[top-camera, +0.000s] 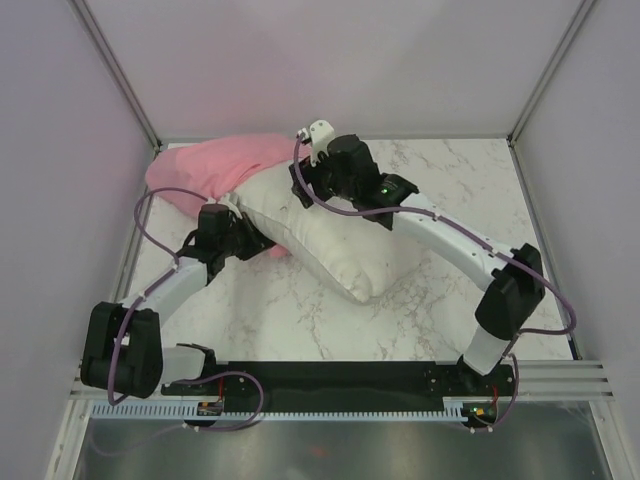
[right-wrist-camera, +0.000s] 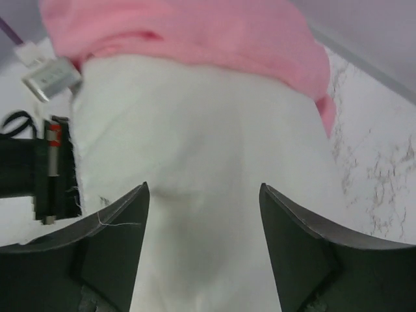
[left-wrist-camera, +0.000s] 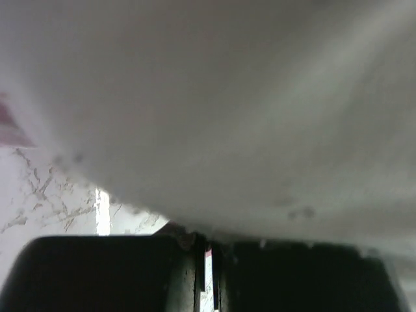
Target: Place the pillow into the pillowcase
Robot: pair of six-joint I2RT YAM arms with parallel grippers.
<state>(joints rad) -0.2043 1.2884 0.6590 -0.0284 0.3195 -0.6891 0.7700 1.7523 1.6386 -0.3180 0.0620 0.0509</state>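
The pillow (top-camera: 325, 250), partly in the pillowcase (top-camera: 210, 170).
My right claw (right-wrist-camera: 203, 195) gapes wide astride it, likely ready to shove it deeper; my left claw (left-wrist-camera: 208, 250) is clamped tight under its edge, on what I cannot tell.

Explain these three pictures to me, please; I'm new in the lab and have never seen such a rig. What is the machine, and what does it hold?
These are two robot arms bolted at the near edge of a marble table. The wide picture looks down from above and behind them; the other two come from a camera on each wrist. On the table lies a white pillow, its far end inside a pink pillowcase. The left gripper is shut at the pillow's edge; whether it pinches fabric is unclear. The right gripper is open, fingers apart over the pillow, holding nothing.
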